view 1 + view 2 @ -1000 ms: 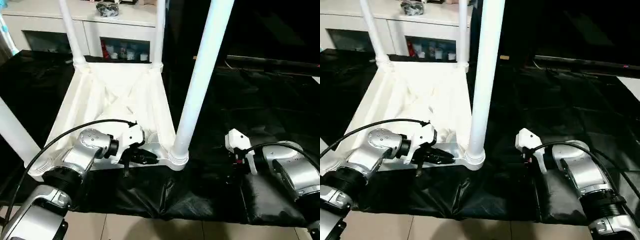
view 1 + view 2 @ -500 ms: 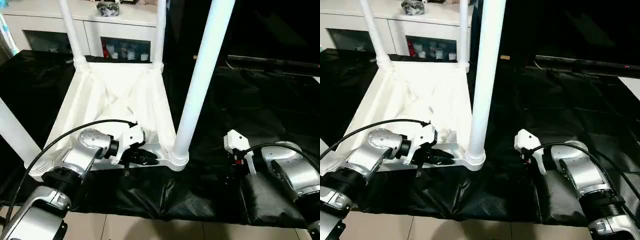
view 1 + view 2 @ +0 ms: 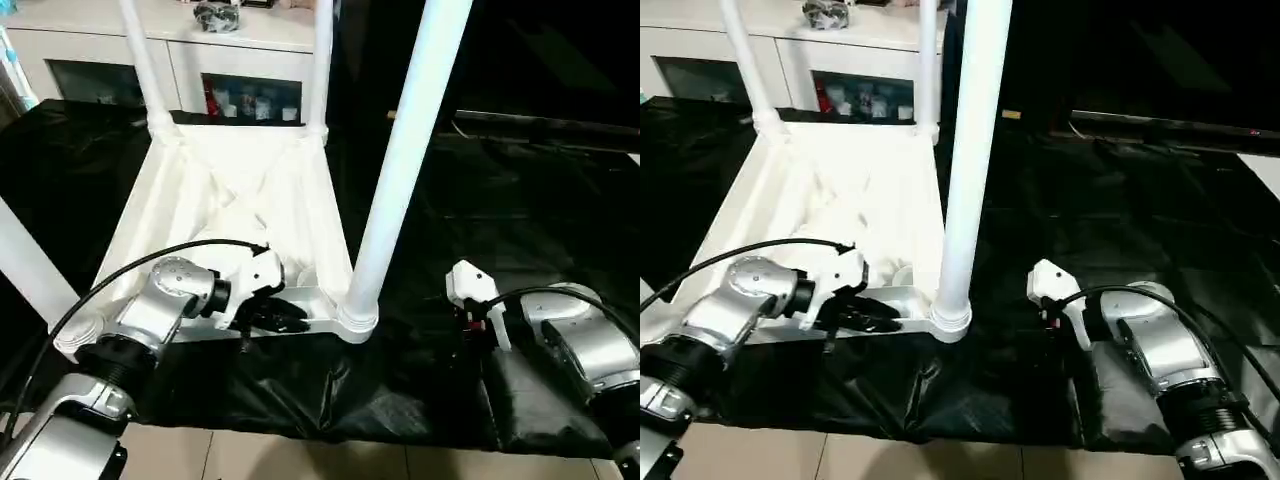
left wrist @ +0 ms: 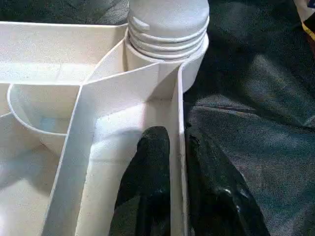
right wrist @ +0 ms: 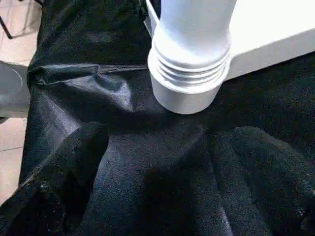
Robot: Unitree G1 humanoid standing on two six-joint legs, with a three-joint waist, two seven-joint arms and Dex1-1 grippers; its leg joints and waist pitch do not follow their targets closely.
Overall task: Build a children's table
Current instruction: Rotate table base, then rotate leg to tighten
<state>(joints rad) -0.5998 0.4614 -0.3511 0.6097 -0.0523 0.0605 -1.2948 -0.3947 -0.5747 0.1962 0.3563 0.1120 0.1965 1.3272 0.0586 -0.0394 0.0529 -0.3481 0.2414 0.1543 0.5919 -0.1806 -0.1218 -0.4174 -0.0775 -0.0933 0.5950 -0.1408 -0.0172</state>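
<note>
The children's table lies upside down on the black cloth, its ribbed white underside (image 3: 240, 190) facing up. White legs stand in its corner sockets: two far ones (image 3: 145, 60) (image 3: 321, 60), one at the near left (image 3: 25, 265), and the near right leg (image 3: 400, 160) in its socket (image 3: 355, 320). My left gripper (image 3: 285, 318) is at the near rim. In the left wrist view its fingers (image 4: 152, 157) straddle the rim wall (image 4: 177, 123), one inside, one outside, pressed against it. My right gripper (image 5: 172, 142) stands open on the cloth, just right of the near right socket (image 5: 189, 73), touching nothing.
A white cabinet (image 3: 230, 60) with glass doors stands behind the work table. The black cloth (image 3: 520, 200) is wrinkled and hangs over the front edge above the tiled floor (image 3: 300, 455). A black cable (image 3: 150, 260) arcs over my left forearm.
My left arm has swung slightly to the left, its fingers staying on the near rim. The right arm has barely moved.
</note>
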